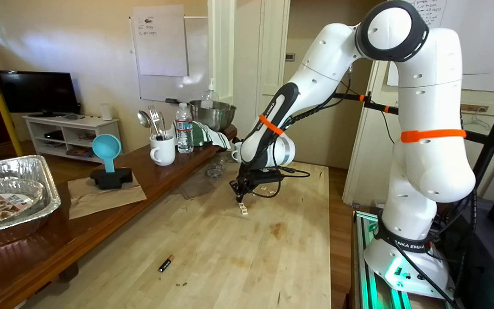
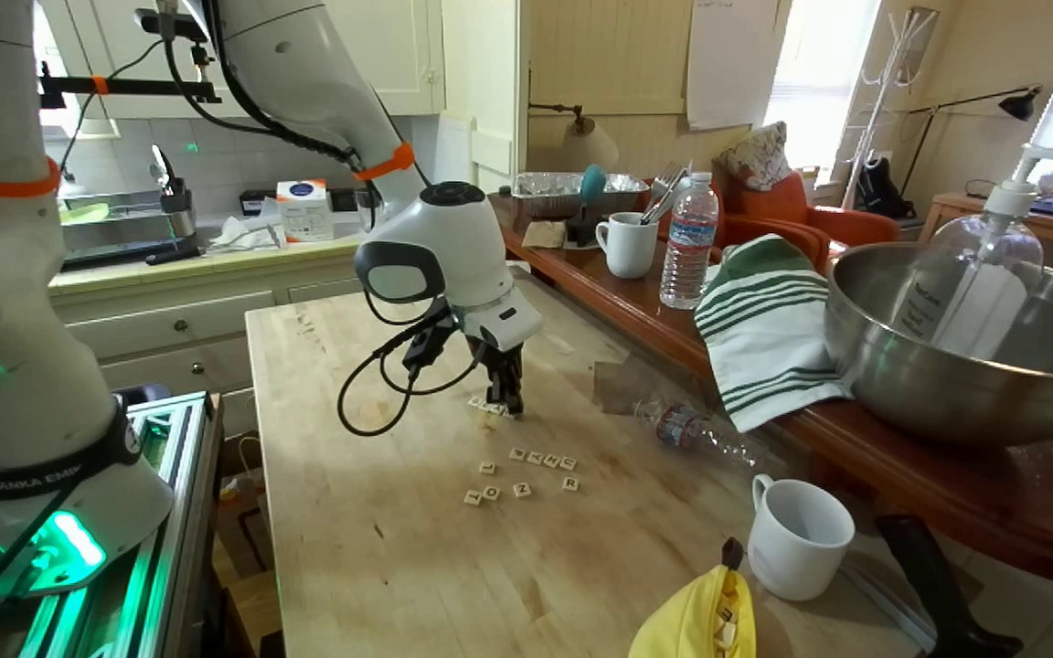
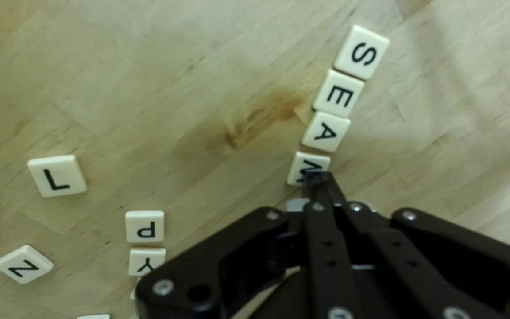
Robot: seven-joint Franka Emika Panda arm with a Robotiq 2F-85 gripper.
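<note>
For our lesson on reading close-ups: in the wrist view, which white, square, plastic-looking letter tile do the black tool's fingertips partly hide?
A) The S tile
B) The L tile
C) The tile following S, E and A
C: the tool covers part of that white tile, while the S tile and L tile show whole.

Reads as a home, kitchen beside sitting area: white cabinets (image 2: 400,55), knobbed drawers (image 2: 152,370), tiled wall (image 2: 225,164); red armchair (image 2: 771,203), television (image 1: 37,91) on low white stand (image 1: 83,122).

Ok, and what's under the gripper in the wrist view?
The gripper overlaps a letter tile, hiding part of its letter. A pale sliver lower down is too hidden to identify, and anything else beneath is covered.
</note>
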